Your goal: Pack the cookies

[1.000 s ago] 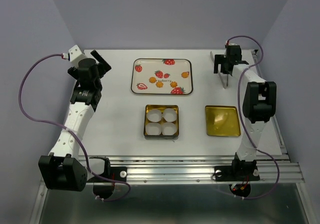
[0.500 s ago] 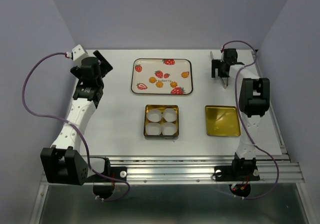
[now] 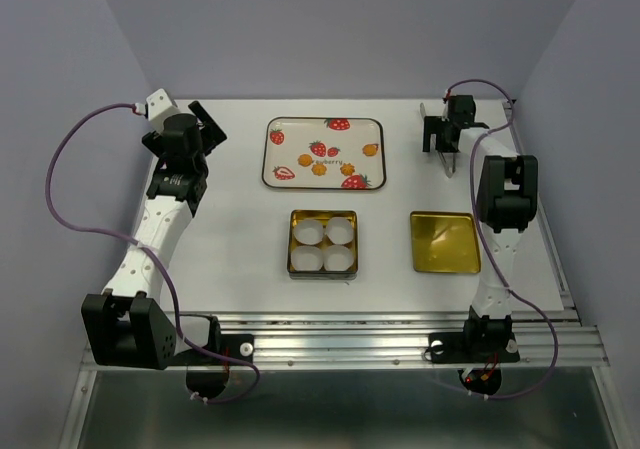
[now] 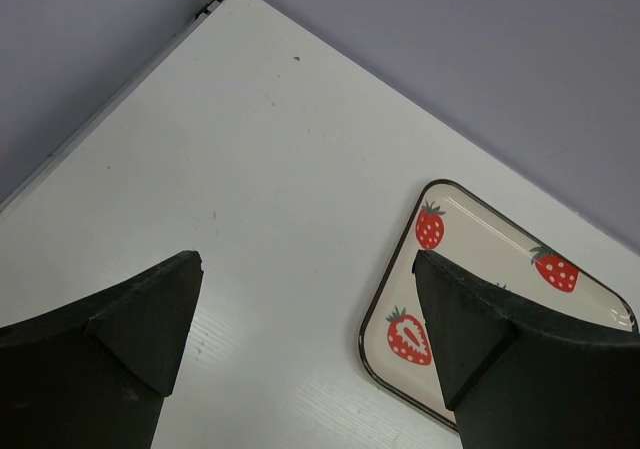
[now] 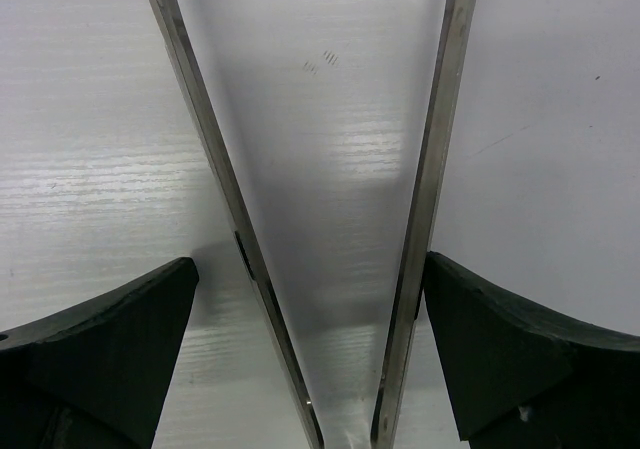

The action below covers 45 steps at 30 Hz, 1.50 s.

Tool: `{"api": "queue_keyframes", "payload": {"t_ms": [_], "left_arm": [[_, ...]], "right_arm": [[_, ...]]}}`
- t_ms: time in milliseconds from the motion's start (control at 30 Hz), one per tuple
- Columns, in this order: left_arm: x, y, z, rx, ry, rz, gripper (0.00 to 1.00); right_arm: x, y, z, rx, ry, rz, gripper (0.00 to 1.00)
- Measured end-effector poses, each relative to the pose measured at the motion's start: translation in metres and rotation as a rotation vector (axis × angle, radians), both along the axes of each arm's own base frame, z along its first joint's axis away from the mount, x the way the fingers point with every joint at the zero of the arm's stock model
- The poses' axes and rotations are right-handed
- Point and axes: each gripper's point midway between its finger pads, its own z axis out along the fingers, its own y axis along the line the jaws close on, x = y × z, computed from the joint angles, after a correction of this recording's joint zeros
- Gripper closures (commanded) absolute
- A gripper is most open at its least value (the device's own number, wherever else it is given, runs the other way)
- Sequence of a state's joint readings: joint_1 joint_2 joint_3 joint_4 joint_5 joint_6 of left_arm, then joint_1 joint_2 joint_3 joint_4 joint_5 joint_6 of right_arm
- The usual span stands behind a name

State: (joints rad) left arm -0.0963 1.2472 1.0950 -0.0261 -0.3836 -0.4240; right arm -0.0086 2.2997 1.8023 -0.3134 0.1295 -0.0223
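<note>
**Q:** How did we find the two grippers?

**A:** The left gripper [image 3: 207, 124] was spread wide and empty over the far left of the table [image 3: 240, 229]. The right gripper [image 3: 443, 141] was equally spread. The two steel arms of the tongs [image 5: 207, 139] ran between its fingers, and we could not tell whether either finger touched them.

**Q:** Where did we locate the cookies?

**A:** Three cookies [image 3: 319, 169] lay on the strawberry-printed tray [image 3: 275, 129], right of the left gripper and left of the right one, apart from both. Nearer the arm bases than either gripper sat the gold tin [image 3: 291, 244], holding four white paper cups [image 3: 340, 230]. Its lid [image 3: 444, 241] lay beside it, on the right gripper's side.
</note>
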Motion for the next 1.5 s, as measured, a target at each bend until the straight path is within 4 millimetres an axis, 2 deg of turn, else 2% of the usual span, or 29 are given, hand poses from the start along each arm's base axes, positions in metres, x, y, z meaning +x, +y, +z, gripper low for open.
{"api": "queue_keyframes", "payload": {"t_ms": [533, 633, 667, 967, 1067, 1300, 1500], "left_arm": [[0.0, 0.002, 0.0, 0.011, 0.002, 0.007, 0.01], [0.0, 0.002, 0.001, 0.014, 0.003, 0.006, 0.01], [0.0, 0.002, 0.001, 0.015, 0.003, 0.005, 0.01], [0.0, 0.002, 0.003, 0.017, -0.001, 0.005, 0.01], [0.0, 0.002, 0.003, 0.017, -0.001, 0.004, 0.01], [-0.001, 0.002, 0.005, 0.016, -0.007, 0.004, 0.01], [-0.007, 0.003, 0.018, 0.012, -0.039, 0.004, 0.01]], "right_arm": [[0.004, 0.0, -0.002, 0.041, -0.011, -0.043, 0.01], [0.008, 0.001, -0.002, 0.051, -0.017, -0.054, 0.08], [0.009, 0.001, -0.003, 0.054, -0.019, -0.056, 0.15], [0.009, 0.002, -0.003, 0.064, -0.02, -0.062, 0.27], [0.009, 0.002, -0.003, 0.066, -0.02, -0.065, 0.37], [0.009, 0.002, -0.003, 0.064, -0.021, -0.068, 0.44], [0.004, -0.001, 0.001, 0.051, -0.02, -0.078, 0.51]]}}
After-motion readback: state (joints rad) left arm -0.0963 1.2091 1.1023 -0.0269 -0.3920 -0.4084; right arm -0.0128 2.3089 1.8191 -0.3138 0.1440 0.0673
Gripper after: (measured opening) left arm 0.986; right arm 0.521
